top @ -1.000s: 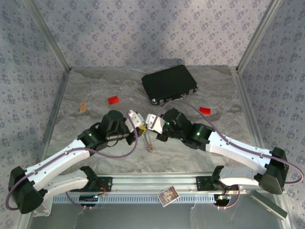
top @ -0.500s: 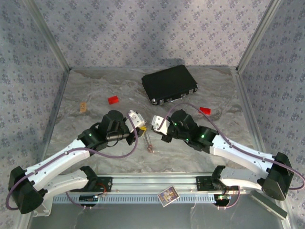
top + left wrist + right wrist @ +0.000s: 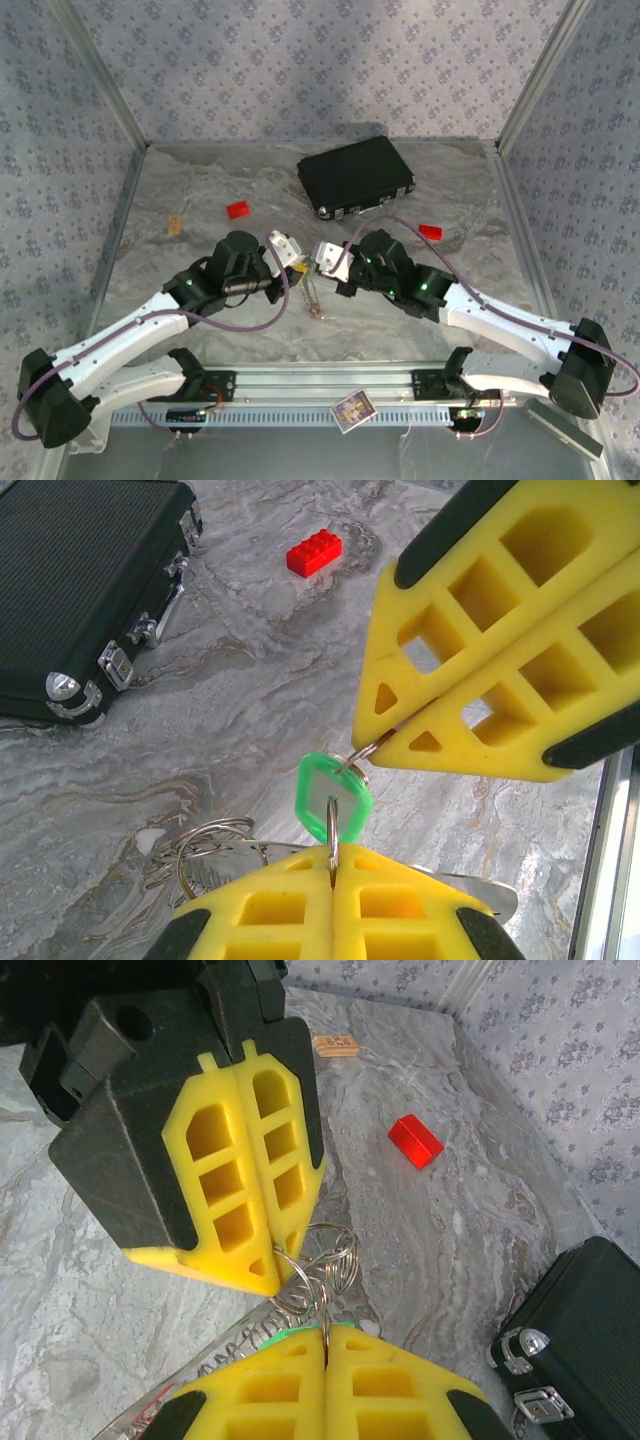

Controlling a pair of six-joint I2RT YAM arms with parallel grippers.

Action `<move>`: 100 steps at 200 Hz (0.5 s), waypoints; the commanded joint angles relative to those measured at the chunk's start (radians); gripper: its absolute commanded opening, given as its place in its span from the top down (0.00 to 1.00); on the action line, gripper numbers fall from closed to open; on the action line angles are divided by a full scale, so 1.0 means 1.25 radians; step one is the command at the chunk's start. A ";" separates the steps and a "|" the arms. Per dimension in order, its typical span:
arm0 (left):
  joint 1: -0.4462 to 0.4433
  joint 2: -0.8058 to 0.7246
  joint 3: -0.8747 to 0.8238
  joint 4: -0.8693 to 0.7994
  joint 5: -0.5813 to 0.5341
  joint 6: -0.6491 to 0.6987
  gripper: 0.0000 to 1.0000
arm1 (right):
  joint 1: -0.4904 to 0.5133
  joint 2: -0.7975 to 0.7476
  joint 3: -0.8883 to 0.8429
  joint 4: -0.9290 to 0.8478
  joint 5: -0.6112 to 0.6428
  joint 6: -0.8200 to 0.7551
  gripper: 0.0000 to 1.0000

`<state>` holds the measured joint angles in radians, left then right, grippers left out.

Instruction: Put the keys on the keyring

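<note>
The left tool (image 3: 333, 865) is clenched on the keyring (image 3: 318, 1265). Just beside it, the right tool (image 3: 326, 1345) is clenched on the green key (image 3: 335, 798), over the bench (image 3: 240, 710).

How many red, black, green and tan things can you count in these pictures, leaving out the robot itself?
Red plastic bricks: 2
Black rectangular case: 1
Green plastic key tag: 1
Small tan flat block: 1
Total: 5
</note>
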<state>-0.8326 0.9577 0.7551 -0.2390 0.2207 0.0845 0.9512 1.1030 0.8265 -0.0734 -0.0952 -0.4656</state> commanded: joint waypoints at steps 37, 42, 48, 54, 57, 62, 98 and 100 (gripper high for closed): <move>-0.003 -0.004 0.020 0.034 0.019 -0.003 1.00 | 0.011 0.008 -0.008 0.020 -0.011 -0.019 1.00; -0.004 -0.005 0.020 0.034 0.019 -0.004 1.00 | 0.011 0.006 -0.010 0.022 -0.014 -0.019 1.00; -0.004 -0.005 0.020 0.034 0.019 -0.004 1.00 | 0.011 0.006 -0.014 0.026 -0.014 -0.020 1.00; -0.003 -0.005 0.020 0.034 0.018 -0.004 1.00 | 0.012 0.006 -0.017 0.031 -0.010 -0.019 1.00; -0.003 -0.005 0.020 0.033 0.018 -0.004 1.00 | 0.011 0.006 -0.018 0.033 -0.004 -0.019 1.00; -0.003 -0.005 0.020 0.033 0.018 -0.003 1.00 | 0.013 0.007 -0.019 0.036 0.003 -0.019 1.00; -0.004 -0.004 0.022 0.033 0.018 -0.004 1.00 | 0.015 0.004 -0.021 0.032 0.004 -0.032 1.00; -0.004 -0.004 0.022 0.033 0.018 -0.004 1.00 | 0.015 0.003 -0.023 0.032 0.003 -0.034 1.00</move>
<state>-0.8326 0.9577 0.7551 -0.2367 0.2207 0.0845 0.9592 1.1133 0.8139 -0.0513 -0.0891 -0.4820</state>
